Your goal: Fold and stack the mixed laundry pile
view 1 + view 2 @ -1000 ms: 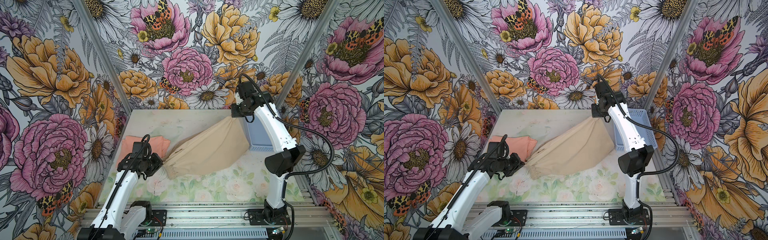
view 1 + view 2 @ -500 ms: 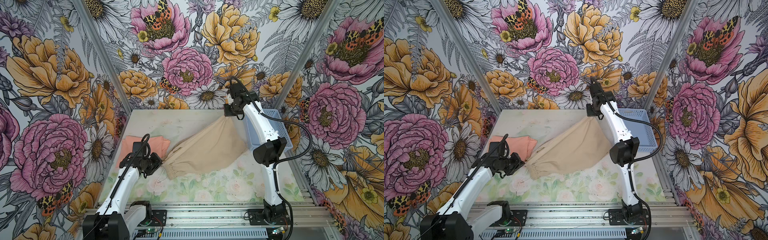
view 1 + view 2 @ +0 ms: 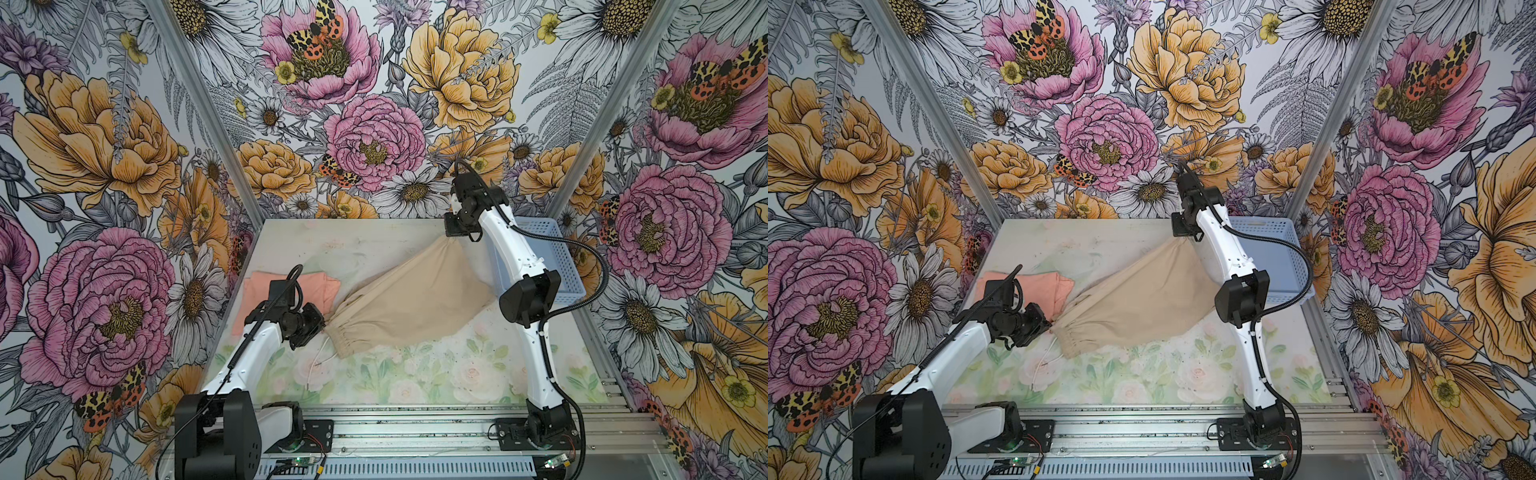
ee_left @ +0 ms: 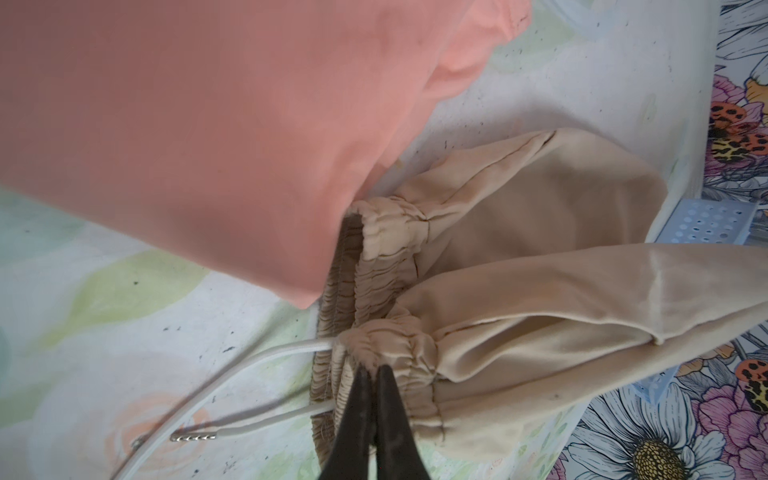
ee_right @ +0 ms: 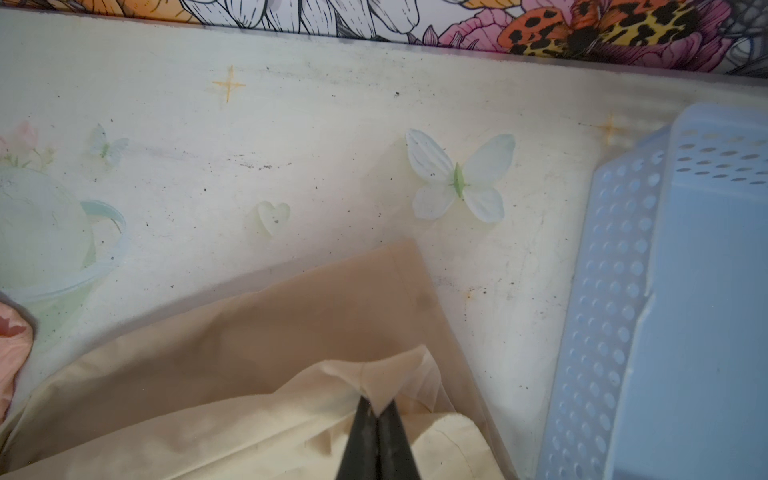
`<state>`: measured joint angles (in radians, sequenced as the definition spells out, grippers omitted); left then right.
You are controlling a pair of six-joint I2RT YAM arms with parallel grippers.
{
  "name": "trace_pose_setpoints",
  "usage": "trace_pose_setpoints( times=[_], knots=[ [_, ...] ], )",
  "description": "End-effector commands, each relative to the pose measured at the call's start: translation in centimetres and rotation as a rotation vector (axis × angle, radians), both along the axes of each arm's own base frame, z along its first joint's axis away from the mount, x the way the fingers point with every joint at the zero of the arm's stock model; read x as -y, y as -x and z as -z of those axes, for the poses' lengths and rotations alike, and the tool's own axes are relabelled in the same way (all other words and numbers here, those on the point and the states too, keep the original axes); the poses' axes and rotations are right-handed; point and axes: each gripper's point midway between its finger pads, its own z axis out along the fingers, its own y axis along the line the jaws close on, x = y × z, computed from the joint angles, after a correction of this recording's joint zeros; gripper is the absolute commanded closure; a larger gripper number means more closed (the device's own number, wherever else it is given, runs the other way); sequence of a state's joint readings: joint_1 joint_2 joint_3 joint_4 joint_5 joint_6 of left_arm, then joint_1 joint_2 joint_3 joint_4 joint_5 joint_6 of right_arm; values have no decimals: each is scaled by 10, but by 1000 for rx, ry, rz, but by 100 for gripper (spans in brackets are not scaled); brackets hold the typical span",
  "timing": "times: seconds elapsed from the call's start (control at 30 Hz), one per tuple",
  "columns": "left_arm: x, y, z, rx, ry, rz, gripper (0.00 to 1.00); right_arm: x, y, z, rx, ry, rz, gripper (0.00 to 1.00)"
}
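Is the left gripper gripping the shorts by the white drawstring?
No: the left gripper has its jaws shut on the gathered waistband of the shorts, while the white drawstring lies loose beside them.

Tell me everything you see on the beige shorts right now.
The beige shorts are soft, matte cloth with a gathered elastic waistband and a white drawstring, metal-tipped, trailing on the table. They are stretched diagonally between the arms: the left gripper is shut on the waistband, the right gripper on a far hem corner. The waist end meets the peach T-shirt.
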<state>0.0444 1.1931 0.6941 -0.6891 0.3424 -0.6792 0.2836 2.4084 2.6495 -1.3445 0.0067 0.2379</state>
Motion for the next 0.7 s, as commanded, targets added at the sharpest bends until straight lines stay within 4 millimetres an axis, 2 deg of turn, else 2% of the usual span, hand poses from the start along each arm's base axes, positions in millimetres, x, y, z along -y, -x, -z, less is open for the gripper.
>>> trace_pose_setpoints(
  times=[0.0,0.13,0.3,0.67],
  knots=[
    [-10,-16,-8,48,-38,1,100,12,-23,-5,72,1,43,100],
    [-9,-24,-16,73,-34,0,100,14,-27,4,66,-1,50,100],
    [-8,-30,-32,119,-32,-3,100,21,-32,4,75,-3,69,100],
    [-18,-36,-5,53,-84,-1,100,14,-39,34,30,-38,66,100]
  ],
)
